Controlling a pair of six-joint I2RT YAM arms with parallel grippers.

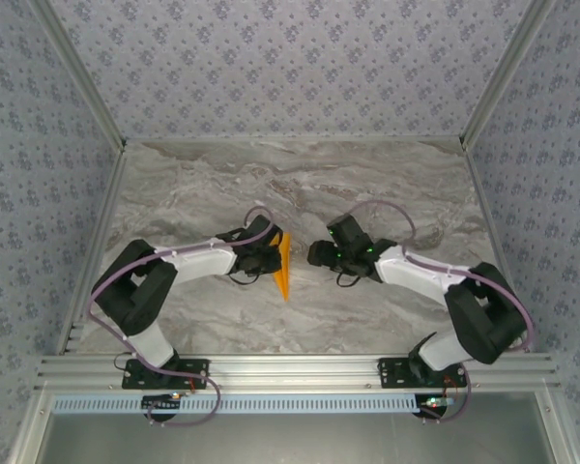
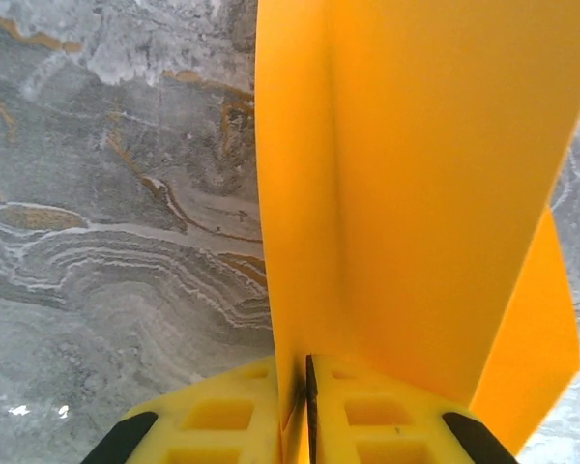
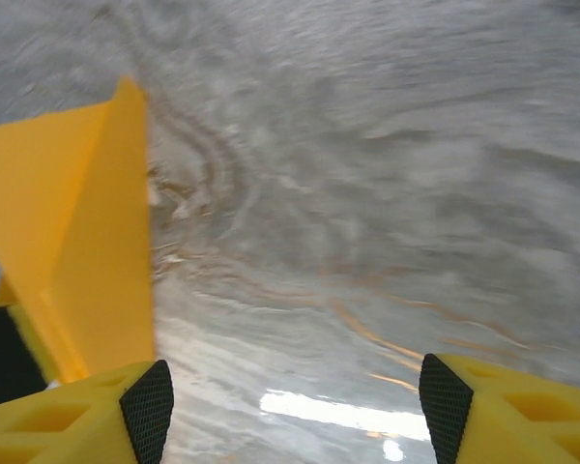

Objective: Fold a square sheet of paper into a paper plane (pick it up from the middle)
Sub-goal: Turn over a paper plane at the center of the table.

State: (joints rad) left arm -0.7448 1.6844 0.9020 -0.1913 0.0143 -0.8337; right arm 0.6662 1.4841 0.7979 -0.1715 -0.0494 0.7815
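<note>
The left gripper [image 2: 304, 401] is clamped on the bright-orange paper plane [image 2: 416, 184], a thin sheet folded into layers along a centre crease. Its 2 yellow fingers meet with only the paper's edge between them. In the overhead view the plane stands on edge over the grey marbled tabletop [image 1: 367, 184], just right of the left wrist, with its narrow point aimed toward the arm bases. Whether it touches the table I cannot tell. The right gripper [image 1: 319, 254] hangs near it on the other side, apart from the paper, with its jaws spread wide. Its own camera shows the black pads [image 3: 147, 411] far apart with nothing between them, and the orange fold off to the left.

Judging by the shape, most folds look made, and the work seems to be at a late shaping or hand-over step.

Several things could go wrong from here. Only 1 pinch at the paper's near end carries it, so a quick wrist swing could let the thin layers flop or slide out. If the right gripper closes on only 1 layer, or pulls before the left eases off, the sheet may tear or the crease may spring open. A grip closing across the fold could crush the point
</note>
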